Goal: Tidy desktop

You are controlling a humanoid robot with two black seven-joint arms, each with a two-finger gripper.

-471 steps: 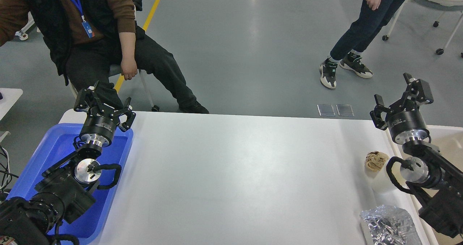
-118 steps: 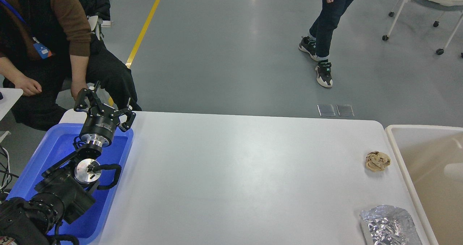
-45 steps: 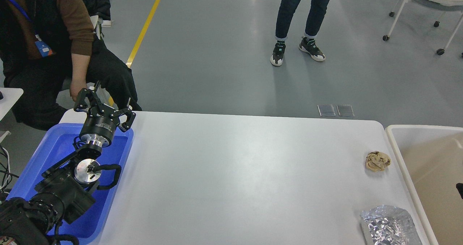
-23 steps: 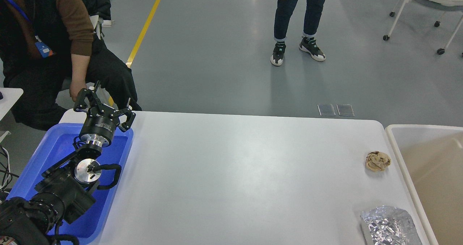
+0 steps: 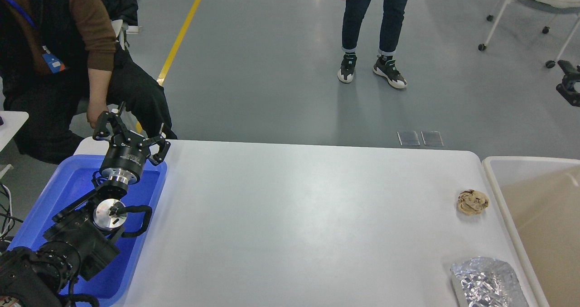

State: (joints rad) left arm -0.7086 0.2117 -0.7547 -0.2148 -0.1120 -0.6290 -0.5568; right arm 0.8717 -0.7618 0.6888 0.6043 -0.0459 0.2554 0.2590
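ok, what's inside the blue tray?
Blue tray: only bare blue floor shows. The left arm lies over its middle and near end, hiding that part. Left gripper hangs open and empty above the far rim.

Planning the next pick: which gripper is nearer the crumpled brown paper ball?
Right, as far as shows. The right gripper is barely in frame, beyond the brown paper ball; the left gripper sits across the desktop.

The desktop [image 5: 299, 216] carries a crumpled brown wad [image 5: 472, 202] and foil packet [image 5: 487, 280].
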